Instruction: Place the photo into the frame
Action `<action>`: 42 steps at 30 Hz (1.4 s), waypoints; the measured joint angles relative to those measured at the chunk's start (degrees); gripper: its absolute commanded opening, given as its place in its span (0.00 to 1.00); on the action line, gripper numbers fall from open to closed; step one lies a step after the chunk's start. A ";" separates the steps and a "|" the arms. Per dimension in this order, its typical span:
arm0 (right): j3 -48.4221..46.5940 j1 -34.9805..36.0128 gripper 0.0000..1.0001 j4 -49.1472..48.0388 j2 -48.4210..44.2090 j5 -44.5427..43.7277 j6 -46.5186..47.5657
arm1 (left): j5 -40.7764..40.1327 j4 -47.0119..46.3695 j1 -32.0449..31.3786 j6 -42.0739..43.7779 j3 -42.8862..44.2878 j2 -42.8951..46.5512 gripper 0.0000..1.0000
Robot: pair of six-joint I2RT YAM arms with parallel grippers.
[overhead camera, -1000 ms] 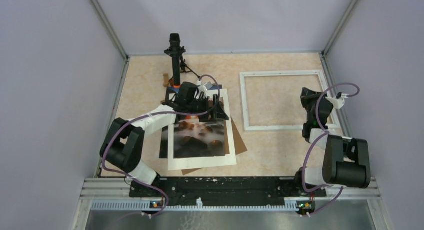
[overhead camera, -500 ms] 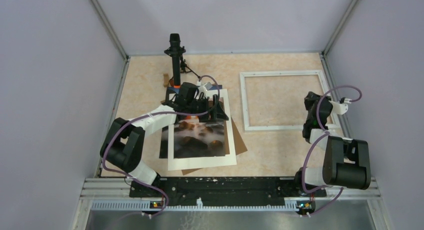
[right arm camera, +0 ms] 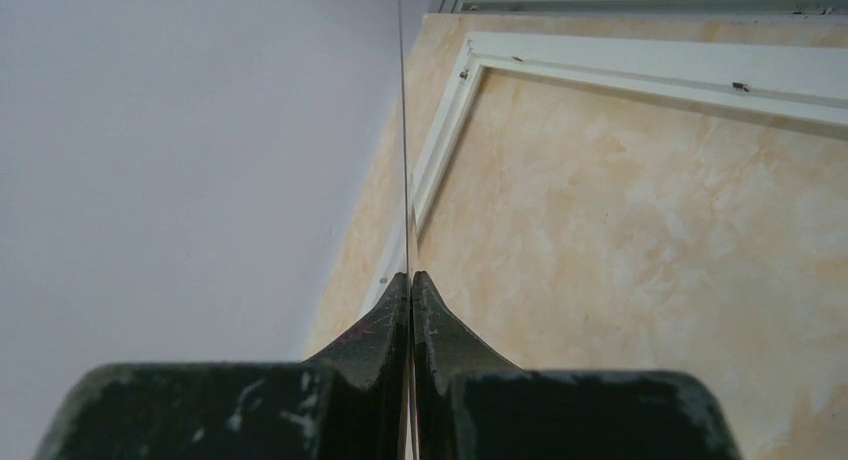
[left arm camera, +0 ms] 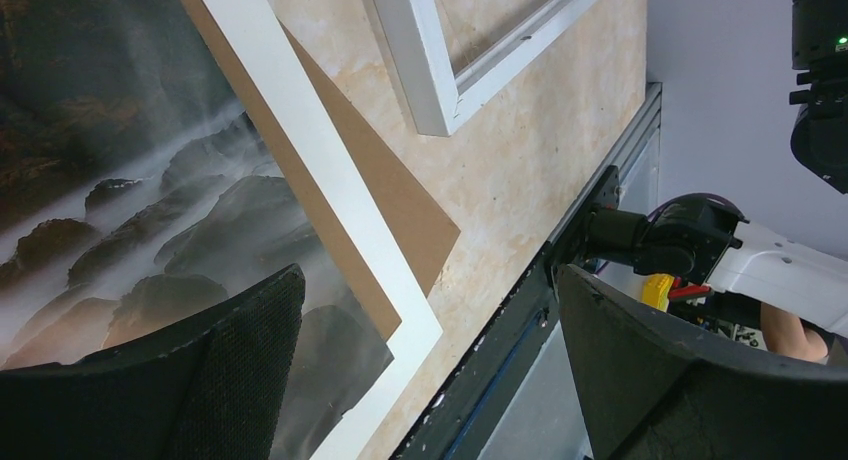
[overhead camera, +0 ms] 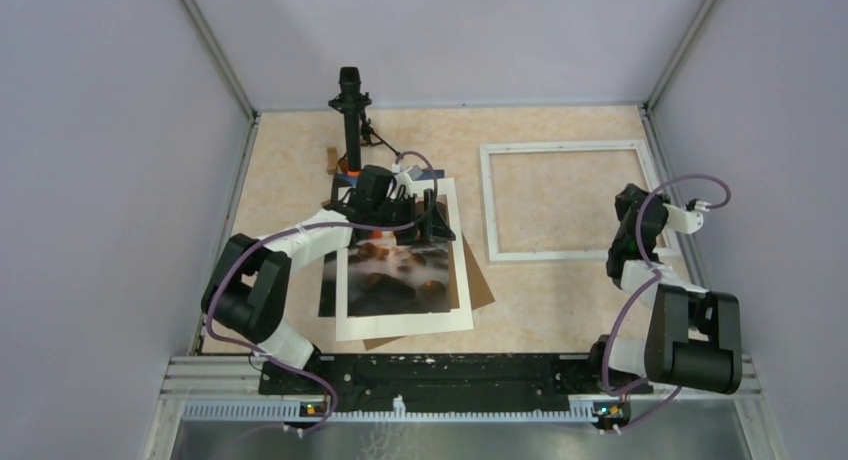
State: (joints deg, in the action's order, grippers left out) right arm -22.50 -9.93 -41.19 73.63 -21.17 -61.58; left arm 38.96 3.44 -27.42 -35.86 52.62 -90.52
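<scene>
The left hand [left arm camera: 428, 275] is held wide open above the right edge of the photo [overhead camera: 400, 280], and nothing is gripped between its fingers. The photo is seen lying flat, picture side up, on a brown cardboard sheet [overhead camera: 482, 290] on the left half of the tabletop [overhead camera: 290, 170]. The right hand [right arm camera: 410, 280] is shut tight and poised by the right rail of the frame [overhead camera: 560, 147]. The frame is laid flat on the right half, apart from the photo, and only bare tabletop is seen inside its rails. The task is judged to be at its start: the photo is not yet picked up, and lifting it, carrying it across and seating it within the rails are all left to be done
</scene>
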 measured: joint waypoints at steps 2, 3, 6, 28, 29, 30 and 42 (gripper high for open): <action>0.00 0.00 0.00 0.59 -0.68 -0.87 -0.04 | 0.00 -0.04 0.00 -0.02 -0.15 0.00 0.98; 0.00 0.00 0.00 0.72 -0.90 -1.25 -0.07 | 0.02 -0.07 0.00 -0.02 -0.26 0.00 0.98; 0.00 0.02 0.00 1.38 -1.27 -2.19 -0.28 | 0.13 -0.07 0.00 -0.07 -0.59 -0.02 0.98; 0.00 0.55 0.00 8.61 -5.09 -5.05 -0.46 | 0.31 -0.42 0.00 -0.28 -1.01 -0.94 0.98; 0.00 0.55 0.00 8.74 -5.09 -5.05 -0.46 | 0.37 -0.44 0.00 -0.28 -1.01 -0.94 0.98; 0.00 0.55 0.00 9.09 -5.09 -5.03 -0.42 | 0.44 -0.44 0.00 -0.26 -1.01 -0.94 0.98; 0.02 -0.24 0.00 11.63 -6.95 -3.80 0.07 | 0.66 -0.46 0.00 -0.63 -1.31 -0.94 0.98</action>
State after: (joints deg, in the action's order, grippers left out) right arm -22.48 -10.17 -29.56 66.67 -24.97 -61.52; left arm 39.62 2.98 -27.42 -36.49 51.31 -91.46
